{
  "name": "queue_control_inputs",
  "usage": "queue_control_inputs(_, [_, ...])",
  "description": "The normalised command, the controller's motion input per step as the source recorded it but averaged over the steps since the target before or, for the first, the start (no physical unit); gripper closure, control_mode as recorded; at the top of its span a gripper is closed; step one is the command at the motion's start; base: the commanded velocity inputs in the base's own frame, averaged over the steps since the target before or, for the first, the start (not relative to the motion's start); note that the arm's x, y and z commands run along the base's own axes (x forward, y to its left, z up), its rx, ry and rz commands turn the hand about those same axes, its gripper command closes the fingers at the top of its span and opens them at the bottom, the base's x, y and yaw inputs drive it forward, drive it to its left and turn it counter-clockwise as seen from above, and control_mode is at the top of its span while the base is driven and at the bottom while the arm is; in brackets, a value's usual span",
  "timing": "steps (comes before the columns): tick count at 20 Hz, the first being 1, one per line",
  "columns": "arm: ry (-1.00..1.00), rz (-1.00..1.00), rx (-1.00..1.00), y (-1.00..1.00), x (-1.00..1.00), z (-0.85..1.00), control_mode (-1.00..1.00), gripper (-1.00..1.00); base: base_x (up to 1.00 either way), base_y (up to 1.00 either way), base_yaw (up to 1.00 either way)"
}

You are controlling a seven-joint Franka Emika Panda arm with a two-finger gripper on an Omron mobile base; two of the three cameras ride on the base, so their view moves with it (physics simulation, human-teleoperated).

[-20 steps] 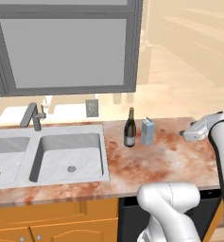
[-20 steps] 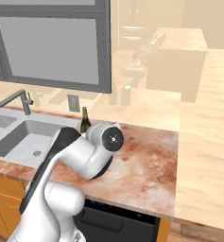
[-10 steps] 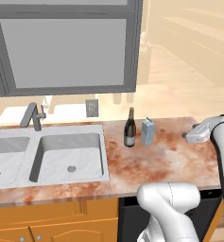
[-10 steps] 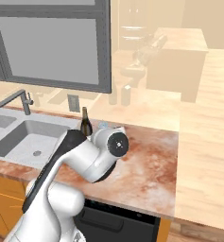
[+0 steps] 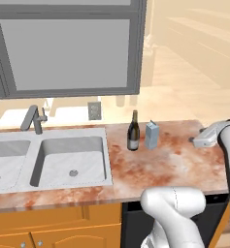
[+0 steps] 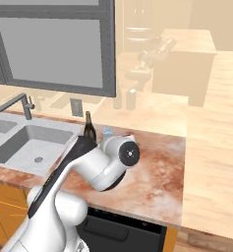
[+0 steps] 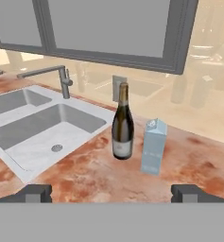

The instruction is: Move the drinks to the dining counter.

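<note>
Upright wine bottle (image 7: 123,124) just beside carton (image 7: 153,147), apart.

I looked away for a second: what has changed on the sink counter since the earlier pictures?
The arm swung: in the left base view its hand slid toward the right edge; in the right base view its round joint moved right along the counter. The end effector stayed open, holding nothing. The wine bottle, the carton and the sink stayed where they were.

Bright, even, rendered light with no clear source. Shadows are faint and soft. The background at upper right looks pale, washed out and hazy. Nearby surfaces stay sharp, without glare or edge distortion.
</note>
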Motion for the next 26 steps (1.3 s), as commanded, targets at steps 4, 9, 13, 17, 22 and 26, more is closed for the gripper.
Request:
queue_control_inputs(4, [0.00, 0.00, 0.03, 0.00, 0.54, -0.38, -1.00, -1.00, 0.00, 0.00, 0.00])
queue_control_inputs(9, [-0.01, -0.01, 0.04, 0.00, 0.48, -0.36, -1.00, -1.00, 0.00, 0.00, 0.00])
queue_control_inputs(13, [-0.01, -0.03, 0.14, 0.00, 0.49, -0.33, -1.00, -1.00, 0.00, 0.00, 0.00])
queue_control_inputs(17, [-0.03, -0.03, 0.12, 0.00, 0.34, -0.24, -1.00, -1.00, 0.00, 0.00, 0.00])
queue_control_inputs(22, [-0.02, -0.02, 0.01, 0.00, 0.21, -0.09, -1.00, -1.00, 0.00, 0.00, 0.00])
queue_control_inputs(26, [0.00, 0.00, 0.00, 0.01, 0.22, 0.00, -1.00, -1.00, 0.00, 0.00, 0.00])
